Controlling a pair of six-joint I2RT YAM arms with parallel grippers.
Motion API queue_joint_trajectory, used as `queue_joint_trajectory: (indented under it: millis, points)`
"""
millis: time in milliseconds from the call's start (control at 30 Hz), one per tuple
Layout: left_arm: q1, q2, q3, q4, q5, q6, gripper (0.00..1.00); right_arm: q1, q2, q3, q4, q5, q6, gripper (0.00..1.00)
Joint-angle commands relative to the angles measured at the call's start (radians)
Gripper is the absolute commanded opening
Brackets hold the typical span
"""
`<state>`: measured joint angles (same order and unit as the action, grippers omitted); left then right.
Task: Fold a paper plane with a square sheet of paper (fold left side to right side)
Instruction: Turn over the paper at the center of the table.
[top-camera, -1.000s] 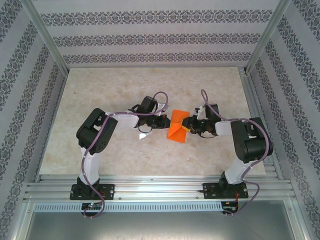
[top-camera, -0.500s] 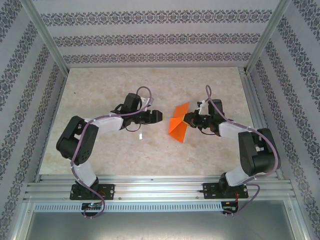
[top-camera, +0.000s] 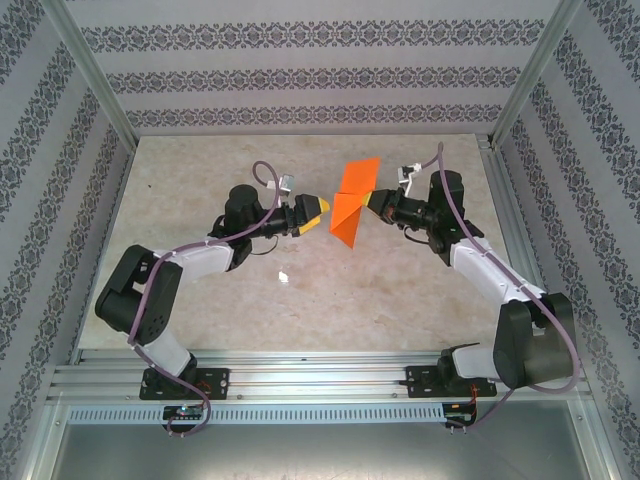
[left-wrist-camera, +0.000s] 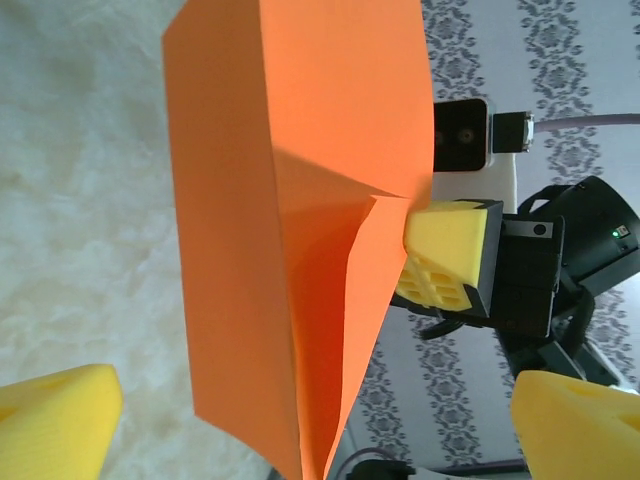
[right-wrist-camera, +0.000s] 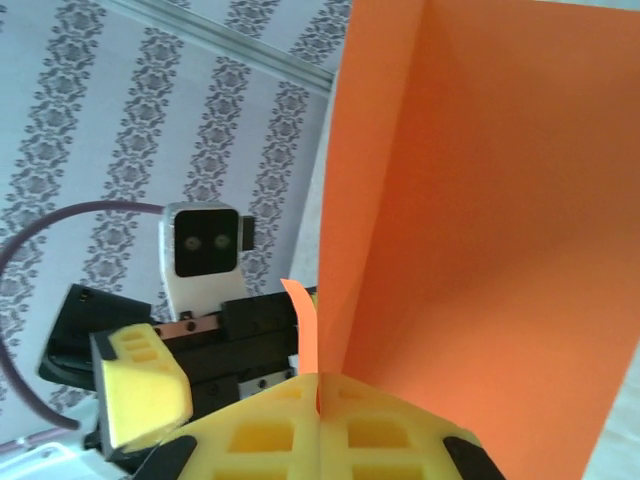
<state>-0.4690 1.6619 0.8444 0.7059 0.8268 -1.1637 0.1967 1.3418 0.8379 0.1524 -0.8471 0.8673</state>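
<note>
The bright orange sheet of thin paper (top-camera: 352, 205), already folded with a sharp crease, stands almost upright over the middle of the pale marbled tabletop (top-camera: 200, 170); I cannot tell whether its lower edge touches the tabletop. On the right side of the paper, the right gripper (top-camera: 372, 203) has its yellow fingers (right-wrist-camera: 260, 440) pressed together on the paper's edge. On the left side of the paper, the left gripper (top-camera: 318, 210) is just beside it, its yellow fingers (left-wrist-camera: 50, 420) spread wide and gripping nothing.
</note>
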Motion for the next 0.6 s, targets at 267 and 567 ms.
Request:
queue_joint_trajectory:
  millis: [267,567]
  points:
    - [-0.053,0.044,0.043,0.241,0.051,-0.153,0.55,0.036,0.006,0.021,0.114,-0.039,0.100,0.00]
    - [-0.053,0.012,0.030,0.170,0.041,-0.103,0.21,0.024,0.009,-0.001,0.096,-0.030,0.077,0.00]
